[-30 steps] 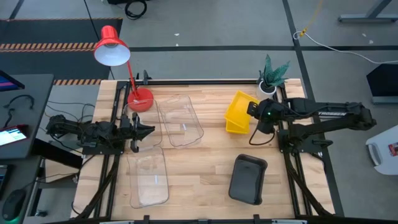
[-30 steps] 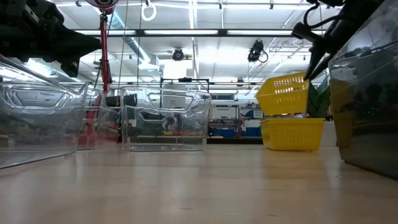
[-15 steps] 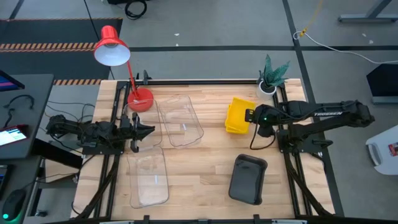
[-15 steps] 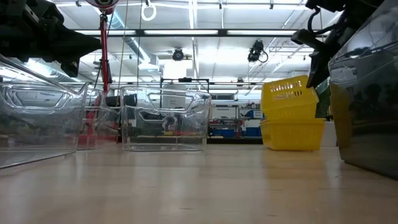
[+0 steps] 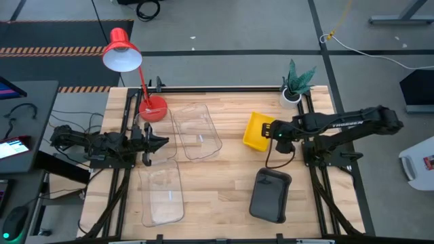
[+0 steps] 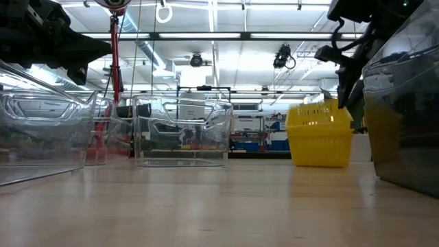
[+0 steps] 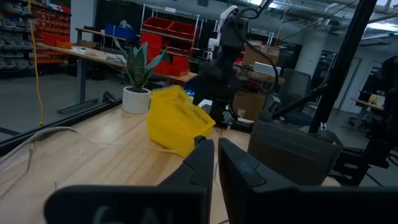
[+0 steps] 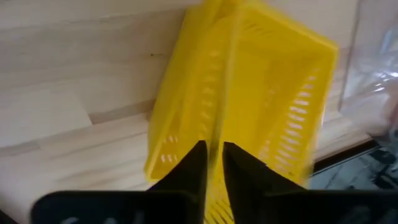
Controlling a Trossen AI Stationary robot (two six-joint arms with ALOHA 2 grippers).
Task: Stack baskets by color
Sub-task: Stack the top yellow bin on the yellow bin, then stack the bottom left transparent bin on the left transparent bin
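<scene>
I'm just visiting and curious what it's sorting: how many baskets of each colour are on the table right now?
Yellow baskets: 2, nested as one stack, so the count leans on the right wrist view.
Clear baskets: 3
Dark grey basket: 1
Total: 6

A workshop or lab: red parts bins [image 7: 171, 31] on racks at the frame's top, workbenches [image 7: 81, 53] at left, ceiling strip lights [image 6: 226, 36] across the top, taped concrete floor [image 5: 224, 41].

bare table [image 5: 224, 183] centre, baskets around
</scene>
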